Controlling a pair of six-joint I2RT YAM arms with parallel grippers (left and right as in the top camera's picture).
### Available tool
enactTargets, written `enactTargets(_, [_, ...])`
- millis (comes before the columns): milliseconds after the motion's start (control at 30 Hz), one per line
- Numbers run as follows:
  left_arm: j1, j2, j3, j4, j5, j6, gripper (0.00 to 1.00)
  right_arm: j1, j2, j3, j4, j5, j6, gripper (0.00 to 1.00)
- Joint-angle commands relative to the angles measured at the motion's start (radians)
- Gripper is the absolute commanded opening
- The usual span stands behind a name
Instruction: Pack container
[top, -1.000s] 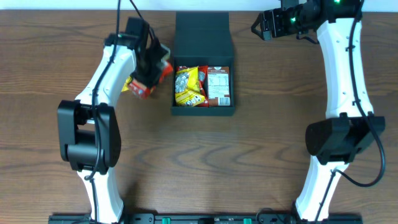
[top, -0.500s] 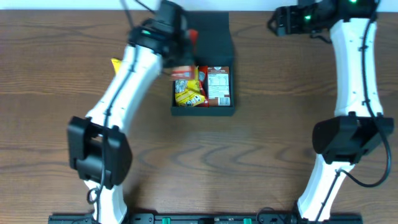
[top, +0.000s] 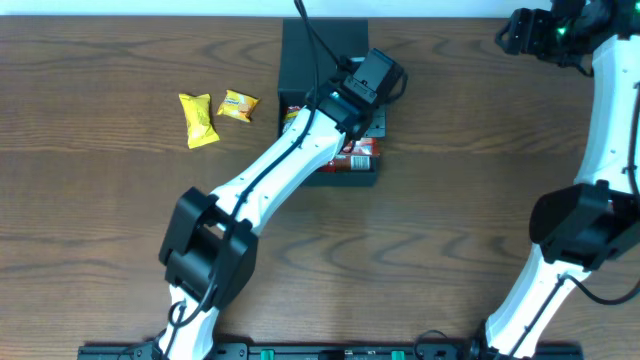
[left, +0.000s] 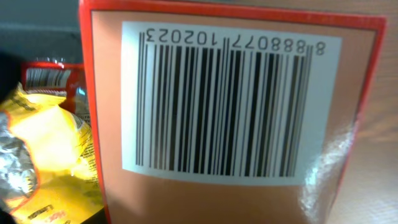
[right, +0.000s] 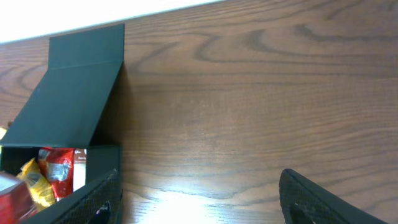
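Left arm (top: 270, 170) stretches diagonally over the matte black cardboard box (top: 325, 45); left gripper (top: 362, 100) clamps a glossy red-orange barcoded carton (left: 230, 112). Right gripper (top: 525, 32) hangs right of box, jaws wide.

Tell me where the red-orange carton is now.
The red-orange carton fills the left wrist view, apparently held by the left pincer, which overhead hangs above the right half of the open black box at the far middle of the table.
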Motion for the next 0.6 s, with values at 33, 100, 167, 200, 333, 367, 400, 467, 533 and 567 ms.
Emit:
enactTargets(33, [0.006,0.042,0.010,0.001,-0.031,-0.058,0.06,-0.009,0.006,0.001,-0.005,0.000,0.005,0.82])
enactTargets(100, [0.006,0.058,0.010,0.000,-0.030,-0.058,0.06,-0.009,0.006,0.001,-0.005,0.000,0.005,0.82])
enactTargets(167, [0.006,0.071,0.010,0.002,-0.028,-0.058,0.06,-0.009,0.006,0.001,-0.005,0.000,0.004,0.82])
enactTargets(200, [0.006,0.078,0.010,0.002,-0.027,-0.058,0.06,-0.009,0.006,0.001,-0.006,0.000,0.002,0.82])
enactTargets(333, [0.006,0.101,0.010,0.001,-0.019,-0.058,0.07,-0.008,0.006,0.001,-0.008,0.000,0.002,0.82])
enactTargets(367, [0.006,0.104,0.010,0.001,-0.019,-0.058,0.13,-0.008,0.006,0.001,-0.008,0.000,0.002,0.82])
enactTargets(400, [0.006,0.105,0.010,0.002,-0.020,-0.058,0.30,-0.008,0.006,0.001,-0.011,0.000,0.002,0.82])
enactTargets(467, [0.007,0.105,0.010,0.010,-0.026,-0.045,0.72,-0.008,0.006,0.001,-0.013,0.000,0.002,0.82])
enactTargets(533, [0.011,0.101,0.011,0.013,-0.026,-0.010,0.95,-0.008,0.006,0.001,-0.014,0.000,0.002,0.82])
enactTargets(567, [0.014,0.097,0.011,0.012,-0.026,0.004,0.95,-0.008,0.006,0.001,-0.014,0.000,0.002,0.82])
